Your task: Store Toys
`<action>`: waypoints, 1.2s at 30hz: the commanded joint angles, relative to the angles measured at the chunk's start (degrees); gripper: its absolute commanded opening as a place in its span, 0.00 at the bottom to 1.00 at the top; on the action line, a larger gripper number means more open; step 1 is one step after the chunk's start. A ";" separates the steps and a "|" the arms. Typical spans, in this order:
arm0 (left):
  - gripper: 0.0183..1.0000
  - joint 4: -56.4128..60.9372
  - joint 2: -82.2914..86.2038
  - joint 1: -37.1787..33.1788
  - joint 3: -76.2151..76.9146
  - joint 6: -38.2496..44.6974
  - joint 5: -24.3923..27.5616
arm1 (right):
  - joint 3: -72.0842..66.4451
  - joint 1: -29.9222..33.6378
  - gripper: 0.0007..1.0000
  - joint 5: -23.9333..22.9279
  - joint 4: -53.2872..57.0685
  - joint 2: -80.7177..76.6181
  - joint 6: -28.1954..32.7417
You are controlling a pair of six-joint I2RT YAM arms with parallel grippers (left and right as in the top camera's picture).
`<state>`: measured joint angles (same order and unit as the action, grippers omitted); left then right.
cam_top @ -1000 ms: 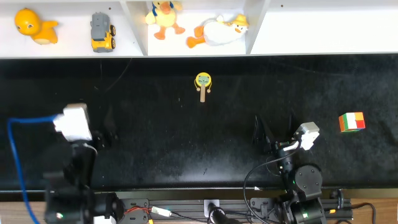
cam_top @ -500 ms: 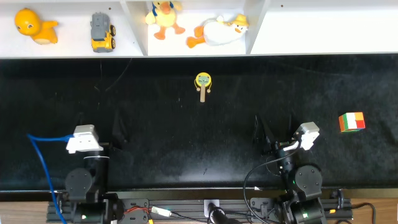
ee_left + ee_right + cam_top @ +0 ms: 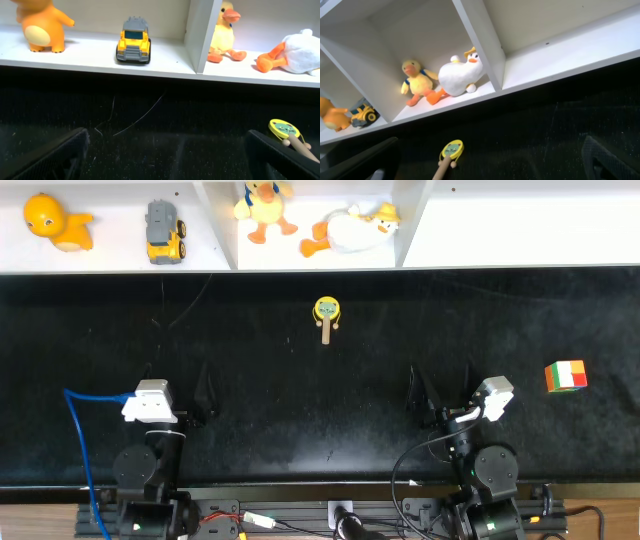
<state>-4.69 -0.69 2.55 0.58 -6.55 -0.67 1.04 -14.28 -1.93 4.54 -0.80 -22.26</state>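
On the black matte tabletop (image 3: 300,380) below a white compartment shelf (image 3: 500,230), a round yellow rattle on a wooden stick (image 3: 327,315) lies mid-table and a multicoloured cube (image 3: 565,375) sits at the right, while the left gripper (image 3: 166,134) and right gripper (image 3: 492,145) both gape wide, empty.

An orange figure (image 3: 55,222) and a yellow-and-grey truck (image 3: 164,232) stand upright in the shelf's (image 3: 500,240) left compartment. In the next compartment a yellow plush duck (image 3: 264,208) sits beside a white plush bird (image 3: 352,230) lying on its side. A yellow rattle (image 3: 327,315) with a wooden handle lies flat on the tabletop (image 3: 300,400) near the shelf. A multicoloured cube (image 3: 565,376) sits well apart at the right.
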 commanded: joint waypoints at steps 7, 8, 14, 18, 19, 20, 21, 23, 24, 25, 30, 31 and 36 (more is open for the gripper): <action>1.00 -0.13 0.52 0.09 -0.11 -1.05 1.01 | -0.79 0.15 1.00 -0.59 -0.26 0.59 0.02; 1.00 -0.13 0.52 0.09 -0.09 -1.05 1.01 | -0.79 0.15 1.00 -0.59 -0.26 0.59 0.02; 1.00 -0.13 0.52 0.09 -0.11 -1.05 1.01 | -0.79 0.15 0.99 -0.59 -0.26 0.59 0.02; 1.00 -0.13 0.52 0.09 -0.11 -1.05 1.01 | -0.79 0.15 1.00 -0.59 -0.26 0.59 0.02; 1.00 -0.13 0.52 0.09 -0.11 -1.05 1.01 | -0.79 0.15 0.99 -0.59 -0.26 0.59 0.02; 1.00 -0.13 0.52 0.09 -0.11 -1.05 1.01 | -0.79 0.15 1.00 -0.59 -0.26 0.59 0.02; 1.00 -0.13 0.52 0.09 -0.11 -1.05 1.01 | -0.79 0.15 1.00 -0.59 -0.26 0.59 0.02; 1.00 -0.13 0.52 0.09 -0.11 -1.05 1.01 | -0.79 0.15 0.99 -0.59 -0.26 0.59 0.02; 1.00 -0.13 0.52 0.09 -0.11 -1.05 1.01 | -0.79 0.15 1.00 -0.59 -0.26 0.59 0.02; 1.00 -0.13 0.52 0.09 -0.09 -1.05 0.98 | -0.79 0.15 0.99 -0.59 -0.26 0.59 0.02; 1.00 -0.13 0.52 0.09 -0.11 -1.05 1.01 | -0.76 0.17 0.99 -1.53 -0.35 0.59 1.44; 1.00 -0.13 0.52 0.09 -0.11 -1.05 1.01 | -0.76 0.17 1.00 -1.55 -0.35 0.59 1.49; 1.00 -0.13 0.52 0.09 -0.11 -1.05 1.01 | -0.76 0.04 1.00 1.60 -0.37 0.59 1.01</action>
<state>-4.69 -0.69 2.55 0.58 -6.55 -0.67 1.04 -14.28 -2.11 4.54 -0.78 -21.78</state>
